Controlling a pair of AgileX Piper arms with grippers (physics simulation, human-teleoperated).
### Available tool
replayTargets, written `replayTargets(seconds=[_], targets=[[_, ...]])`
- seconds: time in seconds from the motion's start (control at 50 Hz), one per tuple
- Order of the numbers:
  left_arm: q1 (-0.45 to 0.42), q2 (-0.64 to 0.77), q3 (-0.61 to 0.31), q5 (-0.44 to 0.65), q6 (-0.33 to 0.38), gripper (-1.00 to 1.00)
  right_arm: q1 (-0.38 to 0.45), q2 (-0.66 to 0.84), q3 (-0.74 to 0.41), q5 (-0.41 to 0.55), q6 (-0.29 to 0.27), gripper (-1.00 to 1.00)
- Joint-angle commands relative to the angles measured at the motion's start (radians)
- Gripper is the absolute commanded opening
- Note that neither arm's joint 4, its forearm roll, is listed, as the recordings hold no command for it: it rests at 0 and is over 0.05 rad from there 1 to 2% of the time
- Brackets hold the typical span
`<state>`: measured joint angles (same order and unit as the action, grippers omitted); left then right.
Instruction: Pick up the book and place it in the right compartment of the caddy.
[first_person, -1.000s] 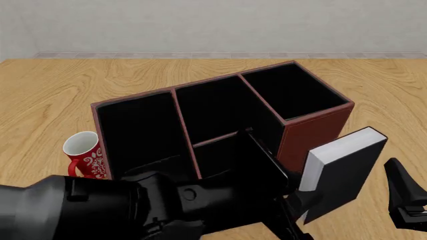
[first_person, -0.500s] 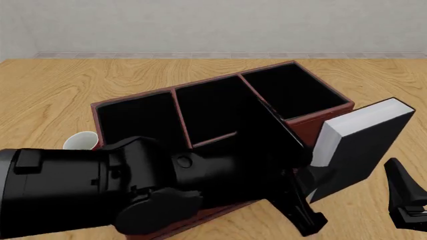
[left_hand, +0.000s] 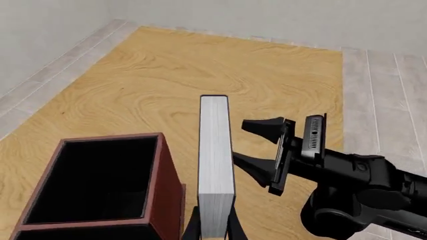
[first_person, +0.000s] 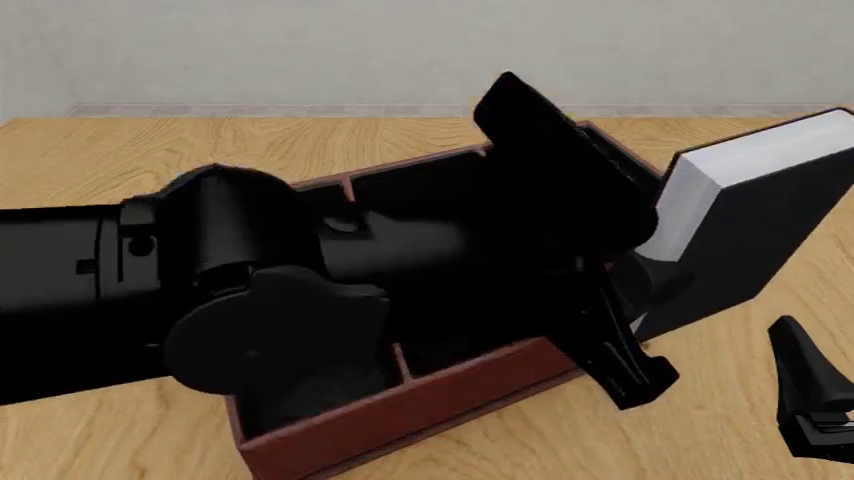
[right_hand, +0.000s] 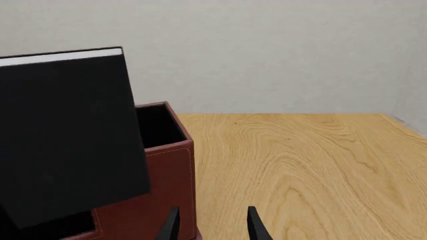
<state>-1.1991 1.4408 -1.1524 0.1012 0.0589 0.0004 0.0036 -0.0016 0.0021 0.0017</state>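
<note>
Higher now, the thick black book with white pages (first_person: 747, 240), pinched in the left gripper (left_hand: 213, 231), is nearly above the red-brown caddy box's (first_person: 400, 415) right compartment (left_hand: 93, 180).

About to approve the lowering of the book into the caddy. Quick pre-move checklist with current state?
1. Left gripper clamped on the book: ok, fingers pinch its lower edge in the left wrist view.
2. Book lifted above the caddy wall: not ok, its lower edge is still below the rim in the right wrist view.
3. Book over the right compartment: not ok, it hangs beside the outer wall.
4. Book upright: not ok, tilted in the front view.
5. Right compartment free of objects: cannot tell; what shows looks empty, but its floor is dark.
6. Right gripper out of the way: ok, open, low, apart from the book.
</note>
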Motion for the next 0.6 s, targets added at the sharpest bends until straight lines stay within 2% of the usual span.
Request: replayTargets(seconds=[0.02, 0.16, 0.4, 0.6], targets=[[0.018, -0.075, -0.083, 0.087, 0.068, -1.00, 0.000, 0.000, 0.000, 0.000, 0.000, 1.00], [0.035, -0.081, -0.138, 0.136, 0.104, -1.00, 0.000, 0.000, 0.000, 0.000, 0.000, 1.00], [0.024, -0.114, -0.222, 0.191, 0.094, -1.00, 0.000, 0.000, 0.000, 0.000, 0.000, 1.00], [0.055, -0.114, -0.255, 0.216, 0.123, -1.00, 0.000, 0.000, 0.000, 0.000, 0.000, 1.00]])
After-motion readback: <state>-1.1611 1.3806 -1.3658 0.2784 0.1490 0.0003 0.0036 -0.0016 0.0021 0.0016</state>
